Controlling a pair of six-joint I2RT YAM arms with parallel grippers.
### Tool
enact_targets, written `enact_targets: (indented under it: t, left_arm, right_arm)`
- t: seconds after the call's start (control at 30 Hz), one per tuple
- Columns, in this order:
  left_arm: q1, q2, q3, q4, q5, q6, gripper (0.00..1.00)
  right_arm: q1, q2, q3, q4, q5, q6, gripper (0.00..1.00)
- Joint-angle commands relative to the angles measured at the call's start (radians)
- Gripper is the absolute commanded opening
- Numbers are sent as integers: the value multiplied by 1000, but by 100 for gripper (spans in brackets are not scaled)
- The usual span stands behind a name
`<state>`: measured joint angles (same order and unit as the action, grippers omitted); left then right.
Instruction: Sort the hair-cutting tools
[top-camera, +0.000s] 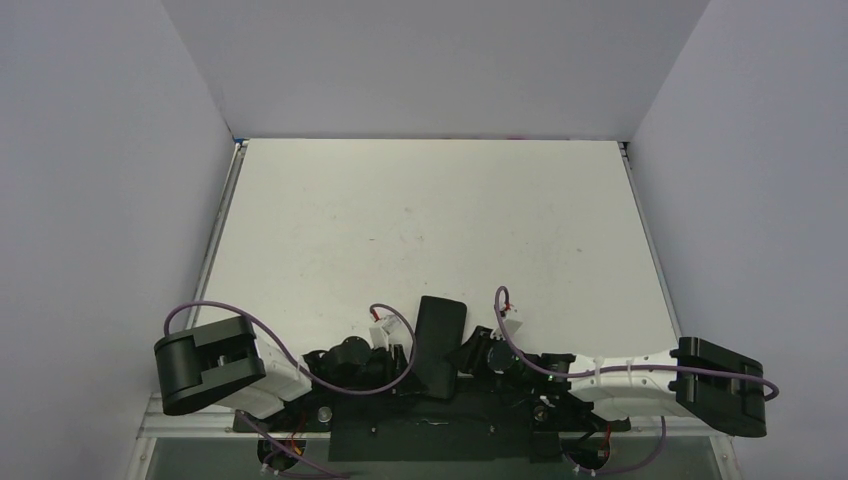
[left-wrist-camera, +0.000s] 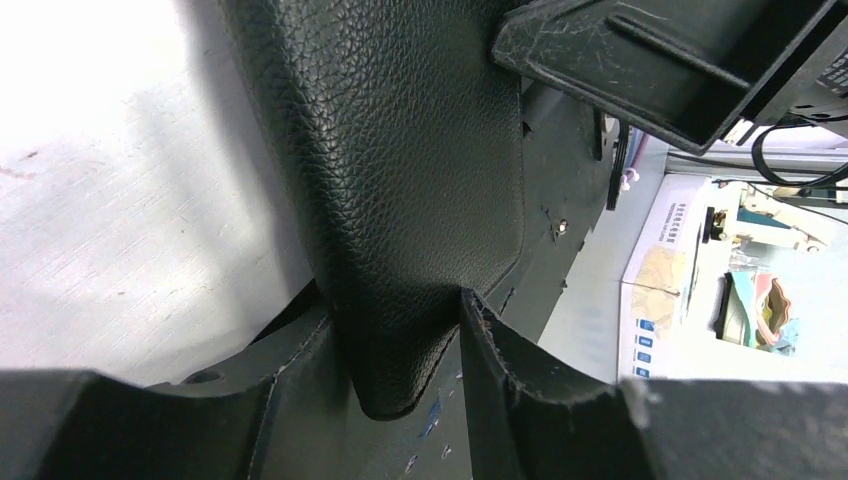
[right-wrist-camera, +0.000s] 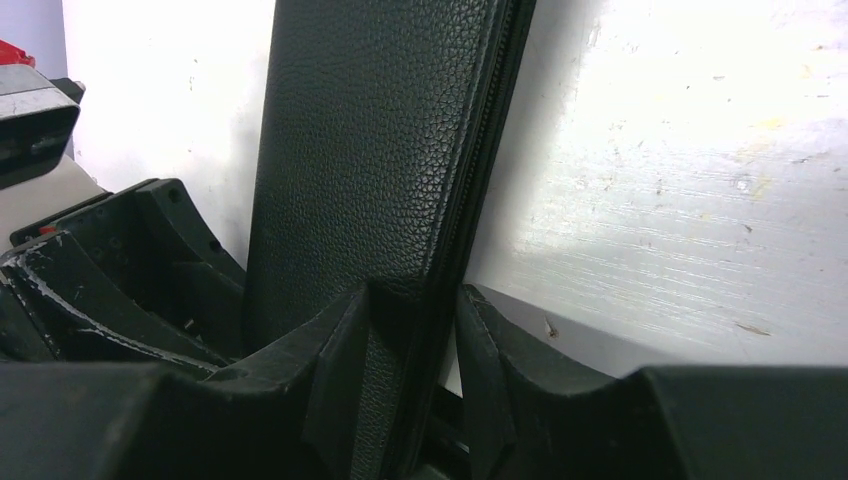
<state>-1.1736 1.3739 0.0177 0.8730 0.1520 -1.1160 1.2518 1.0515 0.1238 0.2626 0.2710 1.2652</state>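
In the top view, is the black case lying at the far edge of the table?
No, the black case sits at the near edge of the table.

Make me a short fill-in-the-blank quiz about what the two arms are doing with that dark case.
1. The left gripper and the right gripper both clasp the case, whose colour is ____.
2. Along one edge of the case runs a ____.
3. The table has the colour ____.
Missing words: black; zipper; white.

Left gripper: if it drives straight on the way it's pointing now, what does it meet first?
The black zip case: it sits between the left gripper fingers and runs on ahead of them, so nothing else comes first.
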Motion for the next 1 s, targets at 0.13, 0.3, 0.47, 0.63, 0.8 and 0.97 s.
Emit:
enact_targets:
  t: [0.13, 0.3, 0.47, 0.63, 0.8, 0.97]
  left_arm:
    - [25, -86, 114, 126, 35, 65, 38]
    - [25, -106, 153, 87, 24, 76, 57]
    - [25, -42, 157, 193, 49, 56, 53]
    - [29, 13, 169, 270, 57, 32, 42]
    - [31, 22, 197, 286, 52, 27, 43]
    - [31, 38, 218, 308, 50, 15, 34]
  right_arm:
    - [31, -20, -55, 7, -103, -57, 34]
    - [31, -24, -80, 43, -101, -53, 34]
    - [32, -17, -86, 68, -102, -58, 32]
    - [32, 18, -95, 103, -103, -70, 31]
    - [33, 91, -116, 199, -113, -64, 30]
    - [41, 130, -118, 248, -118, -66, 29]
